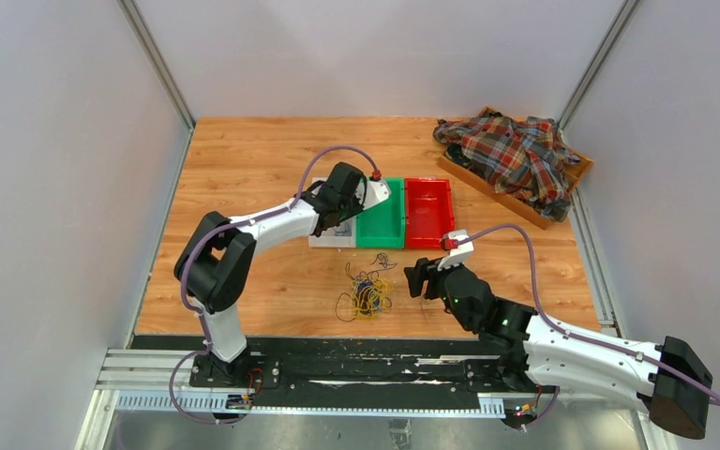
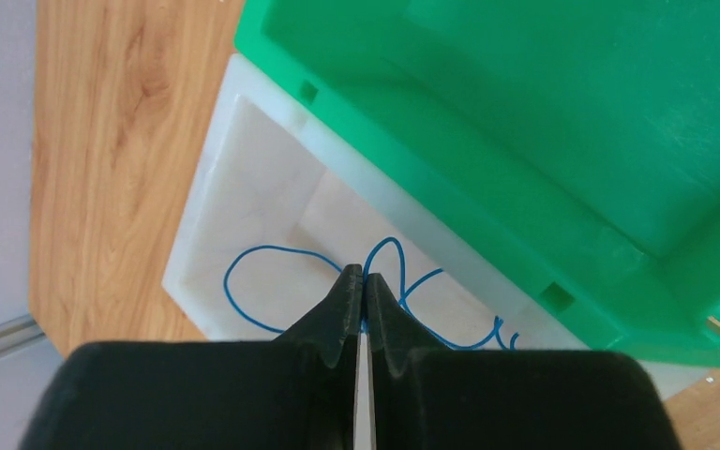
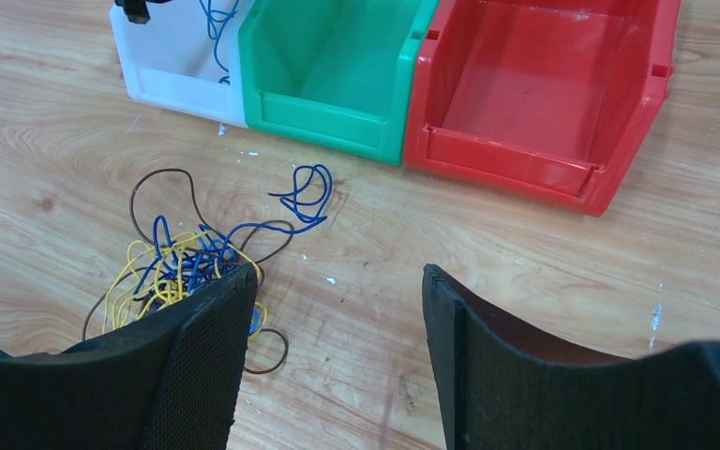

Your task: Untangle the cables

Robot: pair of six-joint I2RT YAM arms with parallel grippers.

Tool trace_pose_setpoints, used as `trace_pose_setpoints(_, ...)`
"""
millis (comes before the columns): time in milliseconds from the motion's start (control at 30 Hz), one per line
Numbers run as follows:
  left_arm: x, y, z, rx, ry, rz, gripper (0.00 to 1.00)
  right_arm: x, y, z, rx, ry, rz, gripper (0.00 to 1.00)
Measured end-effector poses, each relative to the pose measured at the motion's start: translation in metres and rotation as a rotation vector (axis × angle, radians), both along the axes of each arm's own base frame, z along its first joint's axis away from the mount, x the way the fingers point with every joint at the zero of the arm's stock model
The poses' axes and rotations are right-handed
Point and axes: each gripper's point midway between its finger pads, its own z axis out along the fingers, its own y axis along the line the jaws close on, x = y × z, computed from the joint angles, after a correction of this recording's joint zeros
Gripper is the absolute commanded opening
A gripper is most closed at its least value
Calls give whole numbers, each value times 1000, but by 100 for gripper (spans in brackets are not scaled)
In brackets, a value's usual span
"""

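The cables [image 1: 367, 292] lie in a loose clump of blue, yellow and dark brown loops on the wooden table, in front of the bins. In the right wrist view the clump [image 3: 183, 272] sits partly behind my left finger. My right gripper [image 1: 419, 277] hovers just right of it, open with nothing between the jaws [image 3: 337, 277]. My left gripper [image 2: 364, 277] is over the white bin [image 2: 244, 187], shut on a single blue cable [image 2: 274, 247]. That cable loops down onto the bin floor. From the right wrist, the same blue cable [image 3: 214, 33] hangs into the white bin [image 3: 164, 56].
A green bin [image 1: 382, 220] and a red bin [image 1: 428, 211] stand side by side to the right of the white bin [image 1: 328, 236]. A wooden tray with a plaid shirt [image 1: 516, 159] is at the back right. Grey walls close in both sides.
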Motion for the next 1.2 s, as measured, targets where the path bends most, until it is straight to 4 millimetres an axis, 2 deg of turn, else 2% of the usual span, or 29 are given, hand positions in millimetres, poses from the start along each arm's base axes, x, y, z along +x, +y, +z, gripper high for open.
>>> trace_pose_setpoints(100, 1, 1, -10, 11, 10, 1, 16, 0, -1, -1, -5, 3, 0, 65)
trace_pose_setpoints(133, 2, 2, -12, 12, 13, 4, 22, 0, -1, -1, -6, 3, 0, 65)
trace_pose_setpoints(200, 4, 4, -14, 9, 14, 15, 40, 0, -1, 0, -8, 4, 0, 65)
trace_pose_setpoints(300, 4, 8, -14, 12, 32, 25, 60, 0, 0, 3, -5, 2, 0, 65)
trace_pose_setpoints(433, 6, 7, 3, -17, 67, 29, 86, 1, 2, 13, 10, -13, 3, 65)
trace_pose_setpoints(533, -1, 6, 25, -46, 88, 6, 99, 2, 2, 20, 14, -26, 6, 65)
trace_pose_setpoints(733, -21, -1, 83, -125, 95, -68, 98, 1, 0, 24, 15, -34, 9, 65)
trace_pose_setpoints(833, -33, 1, 97, -143, 104, -91, 99, 1, -2, 22, 2, -27, 8, 65)
trace_pose_setpoints(933, -41, 4, 91, -135, 130, -97, 98, 0, -2, 23, -5, -22, 12, 65)
trace_pose_setpoints(1067, -58, 5, 71, -126, 213, -121, 95, -3, -2, 22, -11, -13, 23, 65)
trace_pose_setpoints(1200, -86, -2, 56, -139, 316, -182, 96, -7, -4, 16, -32, 7, 37, 65)
